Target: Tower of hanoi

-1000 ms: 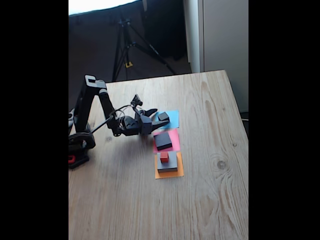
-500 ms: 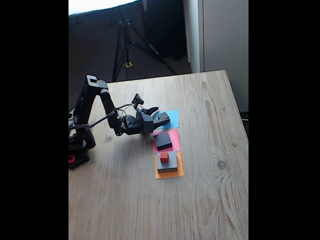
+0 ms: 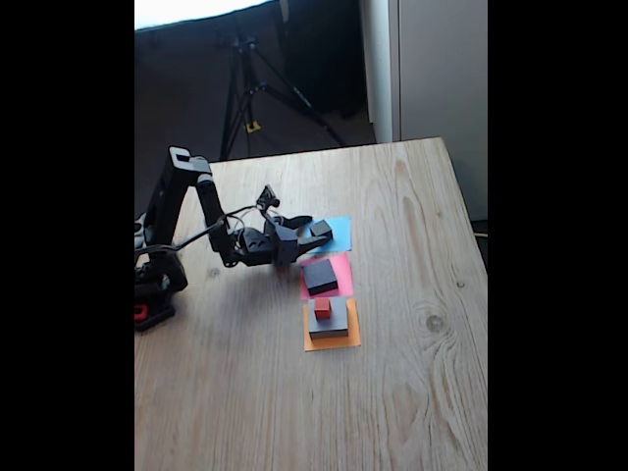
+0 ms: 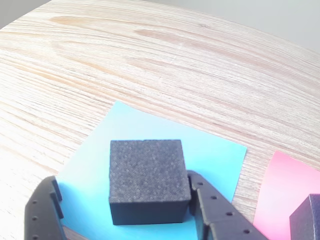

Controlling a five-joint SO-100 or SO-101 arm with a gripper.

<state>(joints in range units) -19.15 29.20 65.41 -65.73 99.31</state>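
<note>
On blue paper [image 4: 210,160], I see small black cube [image 4: 147,180] between pincer [image 4: 125,210] fingers, pincer open: right finger [image 4: 212,212] touching cube, left finger [image 4: 42,210] apart. Black slab [image 3: 320,277] on pink paper [image 3: 340,281]. Red cube [image 3: 322,308] atop grey slab [image 3: 332,321] on orange paper [image 3: 332,340], table [image 3: 412,373].

Wrist view: black slab [image 4: 306,220] cut off at btm-right corner (claw [image 4: 122,210] fingers clipped too).

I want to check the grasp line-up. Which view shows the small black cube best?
The wrist view: the cube sits large on the blue paper, between the open fingers. In the fixed view the cube is tiny, at the gripper tips.
</note>
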